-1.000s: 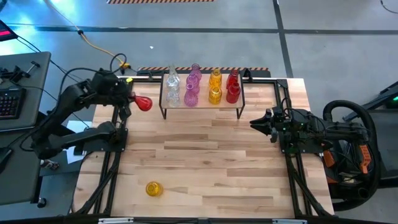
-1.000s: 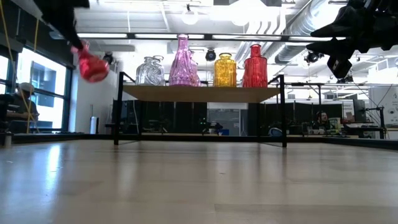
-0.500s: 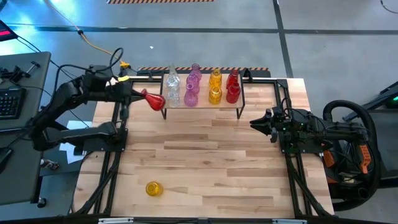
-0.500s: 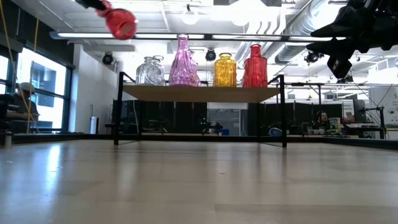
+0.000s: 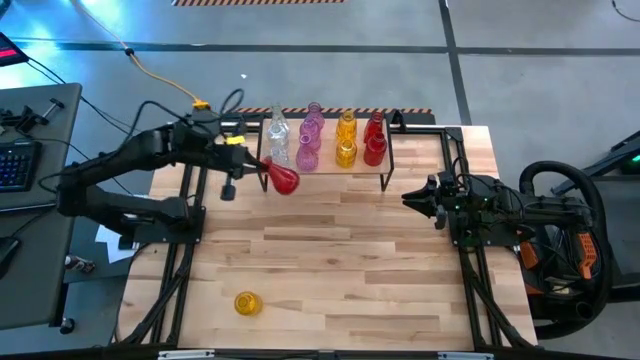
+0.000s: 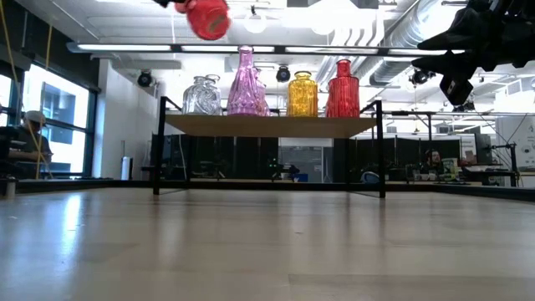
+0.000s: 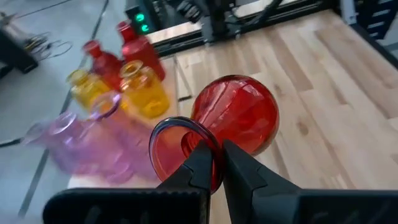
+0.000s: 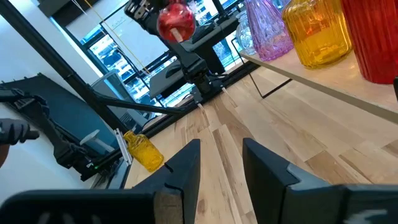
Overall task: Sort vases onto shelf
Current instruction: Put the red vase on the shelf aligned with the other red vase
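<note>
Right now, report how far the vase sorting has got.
Done: vases stand on the shelf in color groups: clear, purple, yellow, red. In hand: the left end effector grips a round red vase by its rim, held in the air by the shelf's clear end. Left: one yellow vase lies on the table. The right end effector waits, empty, at the right.

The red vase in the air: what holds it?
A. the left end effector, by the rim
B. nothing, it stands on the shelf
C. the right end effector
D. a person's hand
A: the left end effector is pinched shut on the red vase at its rim.
</note>
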Robot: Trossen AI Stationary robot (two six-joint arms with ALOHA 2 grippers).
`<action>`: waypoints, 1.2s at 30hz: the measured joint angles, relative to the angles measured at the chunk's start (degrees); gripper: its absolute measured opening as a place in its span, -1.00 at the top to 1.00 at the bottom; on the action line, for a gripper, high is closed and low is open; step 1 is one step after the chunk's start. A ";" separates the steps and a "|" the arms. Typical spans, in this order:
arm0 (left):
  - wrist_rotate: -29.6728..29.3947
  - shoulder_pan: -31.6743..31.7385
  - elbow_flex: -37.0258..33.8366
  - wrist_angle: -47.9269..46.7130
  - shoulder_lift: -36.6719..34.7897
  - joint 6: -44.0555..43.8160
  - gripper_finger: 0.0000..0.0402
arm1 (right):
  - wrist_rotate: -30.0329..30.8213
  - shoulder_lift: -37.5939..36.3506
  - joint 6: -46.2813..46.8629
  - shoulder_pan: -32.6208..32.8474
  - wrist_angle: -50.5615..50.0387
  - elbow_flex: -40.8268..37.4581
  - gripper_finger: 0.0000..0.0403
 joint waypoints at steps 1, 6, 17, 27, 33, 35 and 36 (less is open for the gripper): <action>-0.04 -0.83 0.00 0.94 0.78 -0.28 0.94 | 0.01 0.01 -0.03 0.00 0.01 0.00 0.49; -0.20 -4.50 0.00 5.57 4.50 -0.96 0.93 | 0.02 0.03 1.04 0.01 0.01 0.00 0.49; -0.37 -10.42 0.00 11.41 10.67 -1.62 0.93 | -0.01 0.09 12.44 0.02 0.02 0.00 0.49; -3.76 -14.59 0.00 15.25 15.65 -6.80 0.93 | 2.03 0.12 9.51 0.00 0.04 0.00 0.49; -4.77 -16.38 0.00 19.52 18.66 -10.67 0.93 | -2.26 0.61 8.47 0.01 0.04 0.00 0.44; -6.71 -17.02 0.00 20.42 19.60 -11.62 0.93 | -3.13 1.17 7.43 0.02 0.04 0.00 0.38; -7.34 -17.26 0.00 20.89 20.03 -12.13 0.93 | -3.23 1.47 7.45 0.02 0.06 0.00 0.35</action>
